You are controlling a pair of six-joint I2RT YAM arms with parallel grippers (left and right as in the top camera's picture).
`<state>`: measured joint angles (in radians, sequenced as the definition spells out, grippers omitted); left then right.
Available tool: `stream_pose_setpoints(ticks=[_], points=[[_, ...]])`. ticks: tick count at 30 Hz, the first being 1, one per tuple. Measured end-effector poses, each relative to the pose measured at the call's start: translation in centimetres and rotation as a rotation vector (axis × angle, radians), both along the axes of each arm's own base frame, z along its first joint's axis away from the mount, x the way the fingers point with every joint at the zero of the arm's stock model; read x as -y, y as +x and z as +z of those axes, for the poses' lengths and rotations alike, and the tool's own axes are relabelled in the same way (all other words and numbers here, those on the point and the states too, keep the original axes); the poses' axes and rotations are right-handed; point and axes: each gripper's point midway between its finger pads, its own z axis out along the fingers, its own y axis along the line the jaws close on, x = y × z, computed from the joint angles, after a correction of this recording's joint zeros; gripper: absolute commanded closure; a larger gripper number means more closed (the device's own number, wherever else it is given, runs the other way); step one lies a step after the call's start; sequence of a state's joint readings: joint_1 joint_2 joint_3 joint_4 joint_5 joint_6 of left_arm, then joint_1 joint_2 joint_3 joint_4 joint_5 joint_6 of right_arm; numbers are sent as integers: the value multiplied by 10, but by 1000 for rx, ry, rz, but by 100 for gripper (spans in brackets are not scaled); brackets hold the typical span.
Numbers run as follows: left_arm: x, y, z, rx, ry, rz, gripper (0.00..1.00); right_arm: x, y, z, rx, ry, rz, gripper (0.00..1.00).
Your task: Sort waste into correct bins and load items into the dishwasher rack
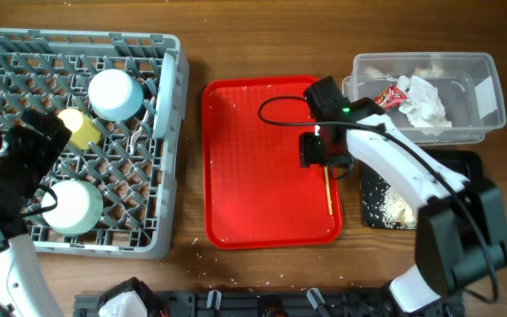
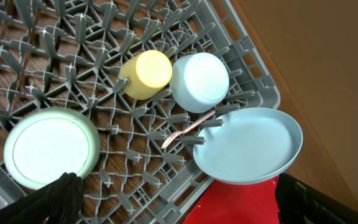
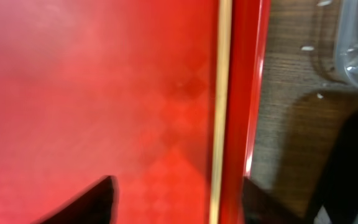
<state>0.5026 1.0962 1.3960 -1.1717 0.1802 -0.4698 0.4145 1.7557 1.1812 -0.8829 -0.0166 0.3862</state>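
Landmark: red tray (image 1: pixel 236 158).
Dishwasher rack (image 1: pixel 77 37): left of the red tray; bowls (image 1: pixel 115 93), yellow cup (image 1: pixel 82 128), plate (image 2: pixel 247 146) and fork (image 2: pixel 188 129) are loaded.
Clear tub (image 1: pixel 487 75): beyond its right far corner; wrapper (image 1: pixel 390 94) and tissue (image 1: pixel 422 101) are binned.
Black tray (image 1: pixel 469 163): just right of it; rice scraps (image 1: pixel 390 207) are held.
Chopsticks (image 3: pixel 219 93): on the red tray, along its right rim; judged the only item not yet loaded.
Right gripper (image 3: pixel 178 193): fingers spread astride the chopsticks, nothing pinched.
Left gripper (image 2: pixel 179 193): over the rack, spread, empty.

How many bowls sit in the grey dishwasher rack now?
2. One pale blue-green bowl beside the small yellow cup; the other by the grey pegged plastic rack's front edge. None seem hidden.
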Motion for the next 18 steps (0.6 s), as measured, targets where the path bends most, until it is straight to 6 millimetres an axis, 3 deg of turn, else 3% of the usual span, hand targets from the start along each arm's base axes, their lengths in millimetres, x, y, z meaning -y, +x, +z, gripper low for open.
stream_pose_setpoints(ticks=[1,4,6,7,9,10,15,16,17,18], points=[[-1,1,-2,-6,-3,0,0,1,0,-10,-18,-17,8,47],[-1,3,-4,-15,-8,0,0,5,-3,-42,-90,-64,14,51],[-1,2,-4,-15,-9,0,0,3,-2,-49,-99,-65,36,53],[-1,2,-4,-16,-9,0,0,3,-1,-49,-100,-66,43,59],[-1,2,-4,-16,-9,0,0,2,1,-49,-95,-66,66,88],[-1,2,-4,-16,-9,0,0,1,3,-49,-88,-64,75,96],[-1,2,-5,-16,-9,0,0,2,4,-48,-93,-67,38,96],[-1,2,-5,-17,-9,0,0,4,-3,-46,-129,-77,21,96],[-1,2,-5,-18,-10,0,0,3,-9,-41,-166,-68,12,96],[-1,2,-5,-17,-9,0,0,-8,-1,-28,-146,-15,7,96]])
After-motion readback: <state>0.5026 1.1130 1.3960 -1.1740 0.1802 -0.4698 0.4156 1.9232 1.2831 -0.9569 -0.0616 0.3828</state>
